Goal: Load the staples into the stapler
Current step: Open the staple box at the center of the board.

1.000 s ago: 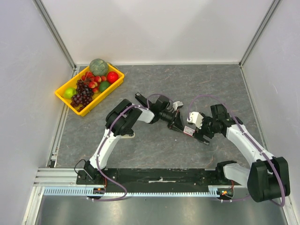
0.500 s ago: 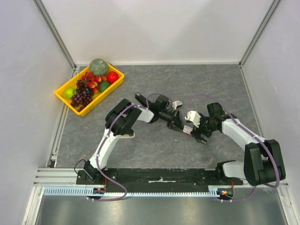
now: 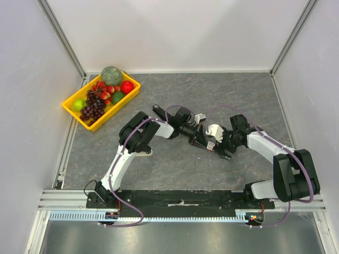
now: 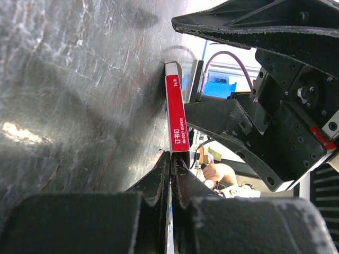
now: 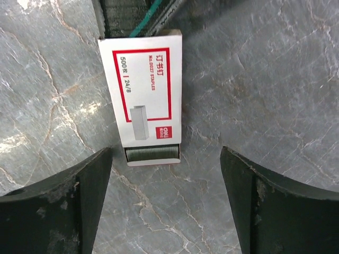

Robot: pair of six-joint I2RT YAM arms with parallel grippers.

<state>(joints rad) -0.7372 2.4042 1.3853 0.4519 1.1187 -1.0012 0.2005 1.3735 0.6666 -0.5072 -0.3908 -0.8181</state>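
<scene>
1. Grey, stone-patterned worktop (image 3: 249, 100) is stretching beneath a small white-and-red staple box (image 5: 143, 90), which is being held just above it near the middle, at the spot where both arms are meeting.
2. Left arm (image 3: 135, 137) is rising from its base at the near edge, bending sharply at the elbow and stretching low to the right. The left fingers (image 4: 160, 174) are pinching almost together on the thin far end of the box, whose red side is showing edge-on in the left wrist view.
3. Right arm (image 3: 270, 148) is doubling back from its base and leaning in toward the left, with the wrist looking down on the box. The right fingers (image 5: 249, 190) are standing wide apart, one on each side of the box's near end. They are clear of the cardboard and gripping nothing.
4. Staples (image 5: 152, 153) are showing as a thin grey strip in the tray poking out of the box's near end, between the spread right fingers.
5. Yellow bin (image 3: 71, 106) of fruit is sitting at the far left corner, well apart from both arms.
</scene>
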